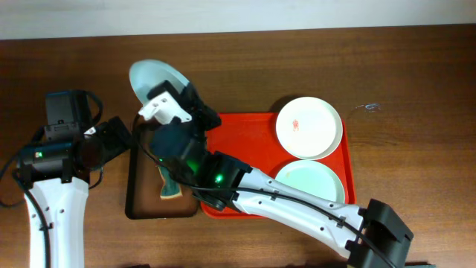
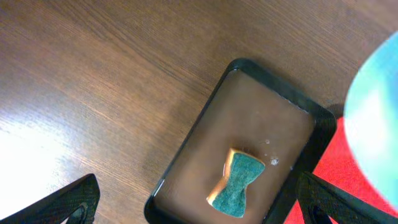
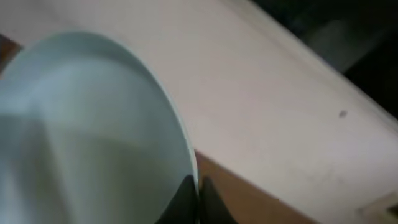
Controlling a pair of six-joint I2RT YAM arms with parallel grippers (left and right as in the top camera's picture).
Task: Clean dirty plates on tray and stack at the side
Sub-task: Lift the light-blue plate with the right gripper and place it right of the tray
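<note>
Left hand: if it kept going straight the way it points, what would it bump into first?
Probably the sponge in the small black-rimmed tray, seen between the open fingers of the left hand in its wrist view. Depth is unclear, so it might touch the tray floor instead.

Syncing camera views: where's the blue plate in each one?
Overhead: blue plate upper left, above the brown tray.
Left wrist: blurred at right edge.
Right wrist: fills the left half.
Shared landmark: brown tray, overhead and left wrist only.
</note>
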